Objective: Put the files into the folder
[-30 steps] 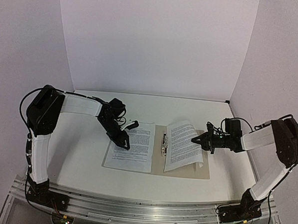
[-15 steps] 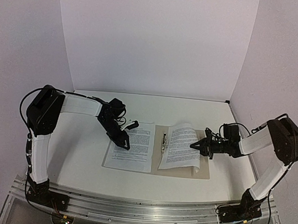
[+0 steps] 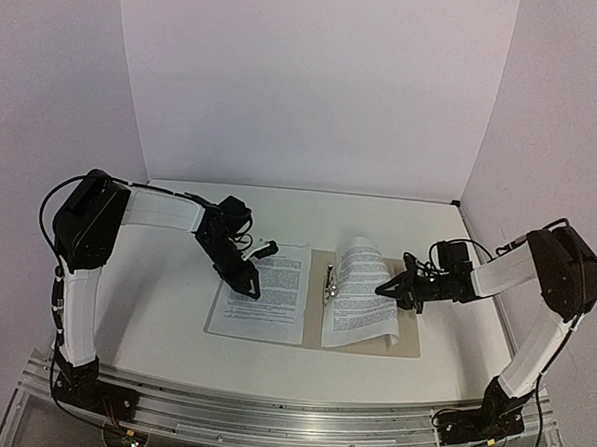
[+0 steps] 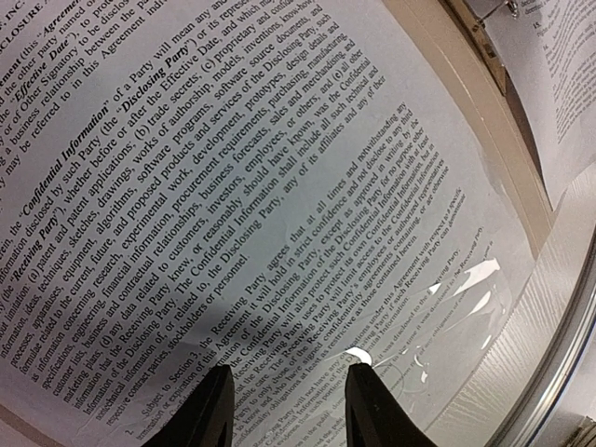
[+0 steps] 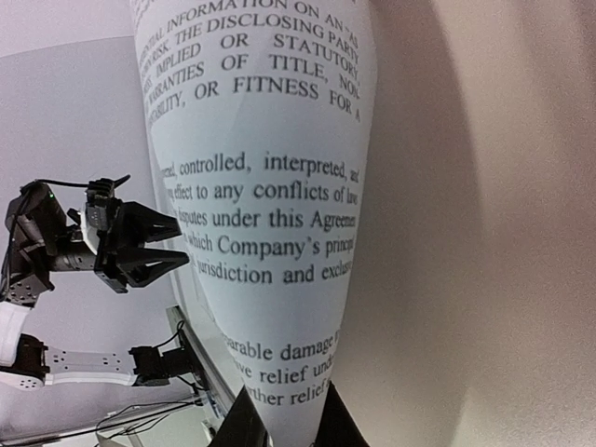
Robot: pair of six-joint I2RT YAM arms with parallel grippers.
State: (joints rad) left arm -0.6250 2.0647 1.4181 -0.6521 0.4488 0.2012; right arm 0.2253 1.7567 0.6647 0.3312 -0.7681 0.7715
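On the table (image 3: 164, 297) the folder (image 3: 313, 329) lies open, the left sheet (image 3: 272, 300) flat on one half, the right sheet (image 3: 360, 299) curling off the other. My left gripper (image 3: 247, 289), fingers spread, presses the left sheet; my right gripper (image 3: 383, 288) pinches the right sheet's edge.

Robot lab booth, plain white walls (image 3: 316, 84), aluminium rail (image 3: 269, 410), white table (image 3: 164, 307)

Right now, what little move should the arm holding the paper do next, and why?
Probably open the right jaws and let go. The sheet they pinch by its right edge already lies over the folder's right half, only bowed up at that edge, so it should settle flat.
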